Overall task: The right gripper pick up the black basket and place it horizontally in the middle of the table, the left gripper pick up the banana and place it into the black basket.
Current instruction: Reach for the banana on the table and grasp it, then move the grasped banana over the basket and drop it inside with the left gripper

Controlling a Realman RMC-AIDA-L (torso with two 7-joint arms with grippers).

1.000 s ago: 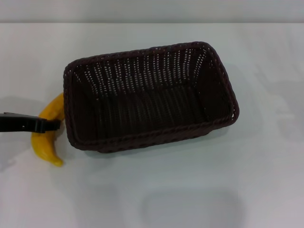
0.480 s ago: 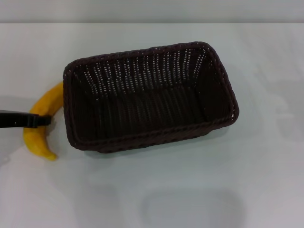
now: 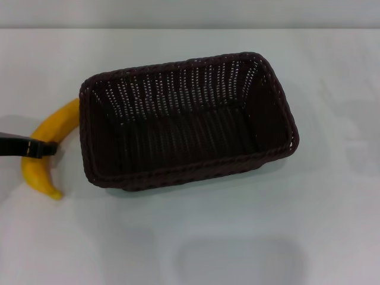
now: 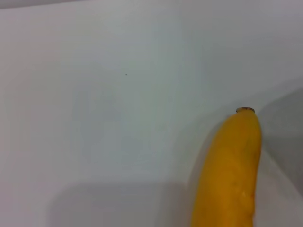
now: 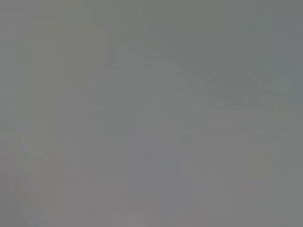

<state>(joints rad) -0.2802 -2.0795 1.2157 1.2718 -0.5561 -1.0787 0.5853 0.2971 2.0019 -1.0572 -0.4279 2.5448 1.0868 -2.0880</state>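
The basket [image 3: 189, 120] sat on the table [image 3: 237, 237] near the middle of the head view, its long side running roughly from 9 to 3 o'clock, with the 3 o'clock end swung a little toward the far edge. It stood upright, open side up, and nothing lay inside it.

The banana [image 3: 47, 148] was at the basket's 9 o'clock side, outside the rim. Its upper end came just beside the basket's far-left corner; whether the two touched could not be told. From there it curved down toward 7 o'clock, and its lower tip stood apart from the basket wall, with white table between them.

The left gripper [image 3: 48, 148] reached in from the 9 o'clock edge of the head view as a slim black bar and crossed the banana about midway along its length. Its tip lay over the fruit. The jaws were pinching the banana, but it was unclear whether the banana was resting on the table or lifted off it.

In the left wrist view one end of the banana [image 4: 232, 175], with its small dark tip, showed over bare table [image 4: 118, 94].

The right gripper showed in no view; the right wrist view gave only an even grey.
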